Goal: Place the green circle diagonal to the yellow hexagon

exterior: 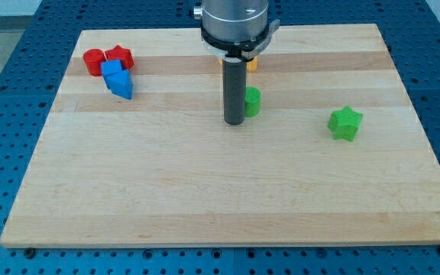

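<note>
Item: my tip point(234, 123), lower end of a straight dark rod; no gripper fitted, so no jaw state applies. It rests on the pale wooden worktop point(205, 198), touching the left side of the green circle block point(253, 101). Just above, a yellow-orange block point(251, 64), presumably the hexagon, is mostly hidden by the arm. Green star block point(345, 123) at right; red blocks point(106, 58) and blue blocks point(118, 79) top left. Step judged: positioning push. Next: nudge the circle rightward, off the hexagon's column
</note>
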